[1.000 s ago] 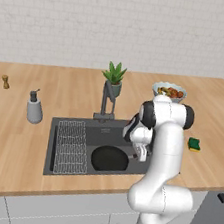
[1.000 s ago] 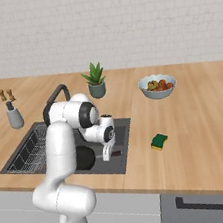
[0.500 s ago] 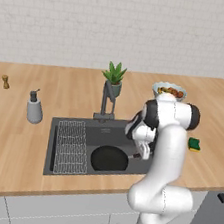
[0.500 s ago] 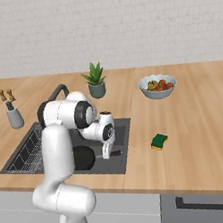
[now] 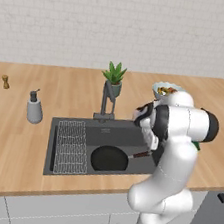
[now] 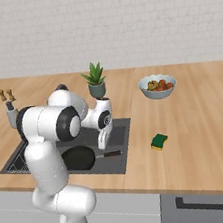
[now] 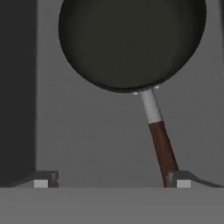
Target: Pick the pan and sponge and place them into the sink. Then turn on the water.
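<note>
— Pan [image 5: 109, 159] lay flat in the sink [image 5: 69, 127], right?
— Yes. One black pan, on the sink floor beside the wire rack [image 5: 71, 146]. Its brown handle pointed toward the robot's gripper [image 7: 112, 178].
— Was the gripper holding it?
— No. The two fingertips [image 7: 41, 179] stood wide apart, with nothing between them. The handle end was just beside one tip, but I could not tell if they touched.
— What was hard to see?
— The arm hid part of the sink, and the sink's drain could not be seen. The top of the pan was cut off in the hand view.
— And the sponge [image 6: 159, 141]?
— One sponge, on the counter [image 6: 201, 120] right of the sink, well apart from the pan. One faucet [image 5: 105, 102] stood behind the sink, one plant [image 5: 113, 78], one bowl of food [image 6: 157, 86], one soap bottle [image 5: 34, 107].
</note>
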Controlling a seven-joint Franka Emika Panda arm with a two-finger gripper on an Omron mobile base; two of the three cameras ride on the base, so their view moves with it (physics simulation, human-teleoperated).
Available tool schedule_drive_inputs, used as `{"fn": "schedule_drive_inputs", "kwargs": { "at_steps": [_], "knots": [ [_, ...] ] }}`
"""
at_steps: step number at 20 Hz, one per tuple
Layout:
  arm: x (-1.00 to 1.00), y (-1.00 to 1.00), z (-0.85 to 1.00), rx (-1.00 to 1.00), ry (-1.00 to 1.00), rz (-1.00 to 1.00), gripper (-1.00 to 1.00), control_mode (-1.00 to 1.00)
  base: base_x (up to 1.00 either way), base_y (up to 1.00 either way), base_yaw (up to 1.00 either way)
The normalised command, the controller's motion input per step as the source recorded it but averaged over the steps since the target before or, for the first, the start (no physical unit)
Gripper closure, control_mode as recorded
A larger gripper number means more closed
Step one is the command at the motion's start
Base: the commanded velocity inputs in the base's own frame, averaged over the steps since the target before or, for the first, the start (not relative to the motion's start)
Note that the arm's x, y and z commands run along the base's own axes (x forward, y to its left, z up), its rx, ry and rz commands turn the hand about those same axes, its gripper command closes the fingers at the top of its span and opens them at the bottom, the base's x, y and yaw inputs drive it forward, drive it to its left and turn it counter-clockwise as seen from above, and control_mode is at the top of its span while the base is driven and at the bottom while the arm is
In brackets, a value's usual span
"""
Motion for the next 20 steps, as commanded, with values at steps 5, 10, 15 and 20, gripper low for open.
{"fn": "schedule_drive_inputs", "kwargs": {
  "at_steps": [5,10,15,20],
  "knots": [
    [-0.28,-0.07,0.96,-0.04,0.0,-0.14,-1.0,-1.0,0.0,0.0,0.0],
    [-0.16,-0.11,0.78,-0.12,0.04,-0.29,-1.0,-1.0,0.0,0.0,0.0],
    [-0.03,-0.35,0.43,-0.06,0.15,-0.58,-1.0,-1.0,0.0,0.0,0.0],
    [0.0,-0.64,0.02,-0.01,0.11,-0.79,-1.0,-1.0,0.0,0.0,0.0]
  ]
}}
